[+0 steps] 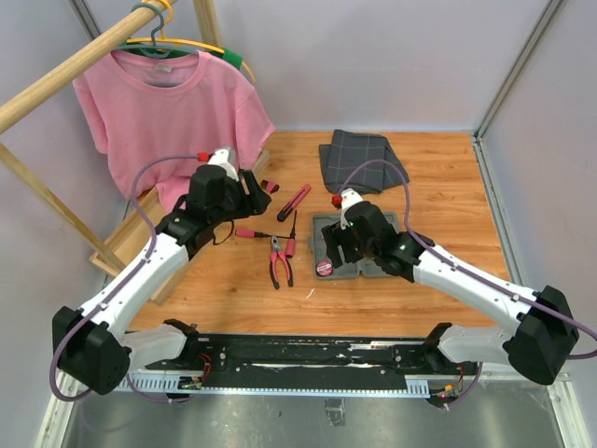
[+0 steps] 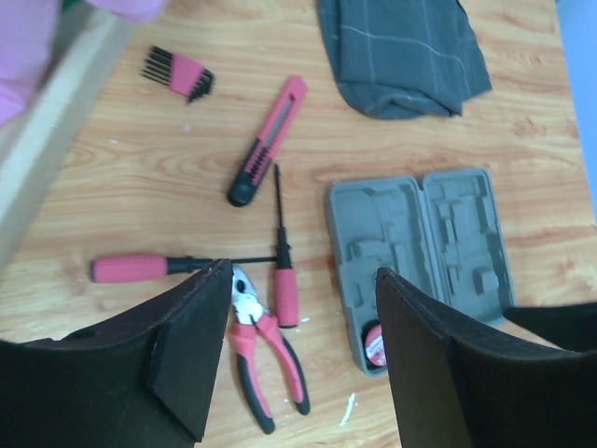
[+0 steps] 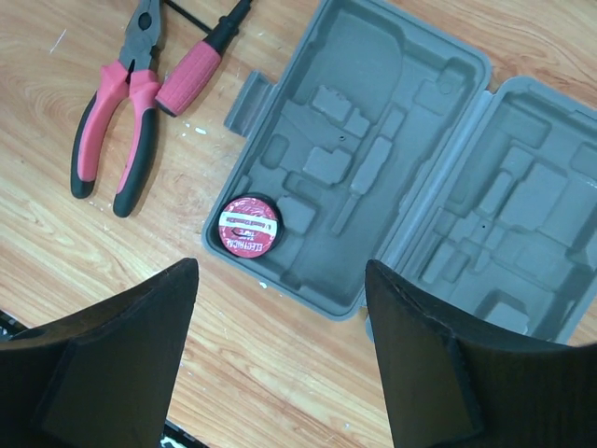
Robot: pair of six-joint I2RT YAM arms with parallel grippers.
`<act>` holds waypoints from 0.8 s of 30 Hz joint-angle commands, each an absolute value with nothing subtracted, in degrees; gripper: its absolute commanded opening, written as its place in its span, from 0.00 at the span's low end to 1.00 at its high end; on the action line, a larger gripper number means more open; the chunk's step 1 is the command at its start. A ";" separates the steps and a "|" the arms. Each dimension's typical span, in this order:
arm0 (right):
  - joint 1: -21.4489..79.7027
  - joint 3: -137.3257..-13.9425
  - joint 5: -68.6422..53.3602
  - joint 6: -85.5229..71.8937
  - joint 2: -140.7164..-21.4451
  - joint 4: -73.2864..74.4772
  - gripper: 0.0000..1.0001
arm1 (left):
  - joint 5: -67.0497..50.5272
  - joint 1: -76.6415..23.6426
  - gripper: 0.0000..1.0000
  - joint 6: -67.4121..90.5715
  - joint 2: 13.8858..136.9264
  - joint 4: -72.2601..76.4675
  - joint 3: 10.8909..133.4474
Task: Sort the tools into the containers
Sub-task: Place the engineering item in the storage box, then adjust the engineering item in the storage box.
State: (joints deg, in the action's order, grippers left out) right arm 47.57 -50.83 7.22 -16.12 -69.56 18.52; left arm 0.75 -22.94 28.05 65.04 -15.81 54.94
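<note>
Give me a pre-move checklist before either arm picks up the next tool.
1. Left gripper open and empty: ok.
2. Right gripper open and empty: ok.
3. Tool case lying open, slots exposed: ok.
4. Tape roll sitting in a corner of the case: ok.
5. Pliers clear of neighbours: not ok, a screwdriver lies against them.
6. Which slot fits the pliers: cannot tell.

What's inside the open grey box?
Only a round roll of tape with a red label, in one corner of the grey box. The other moulded slots look empty, though the fingers of the right gripper hide part of it.
</note>
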 commanded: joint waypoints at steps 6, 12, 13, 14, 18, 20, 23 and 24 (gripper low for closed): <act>40.69 -48.27 2.44 -20.36 -66.73 18.14 0.71 | 9.89 -35.75 0.63 32.00 70.47 -13.33 55.11; 35.50 -44.78 -0.46 -25.55 -64.37 14.00 0.68 | 12.59 -42.46 0.60 34.89 73.47 -10.60 54.42; 34.45 -44.21 -1.26 -26.51 -64.04 13.45 0.68 | 12.57 -43.52 0.58 35.38 74.39 -10.18 54.48; 33.73 -43.57 -1.47 -27.62 -63.65 12.79 0.68 | 12.73 -44.70 0.57 35.89 75.49 -9.85 54.61; 31.87 -41.02 -1.39 -30.34 -62.07 10.22 0.66 | 13.33 -49.50 0.53 38.44 79.97 -7.27 54.87; 31.29 -40.34 -1.72 -30.73 -61.97 9.82 0.66 | 13.59 -51.52 0.51 39.71 82.38 -6.23 55.33; 30.61 -39.88 -2.77 -30.74 -62.72 9.62 0.64 | 13.87 -53.80 0.49 41.08 85.48 -5.15 56.20; 30.52 -39.51 -2.85 -30.80 -62.95 9.43 0.63 | 13.95 -54.47 0.48 41.39 86.38 -4.88 56.68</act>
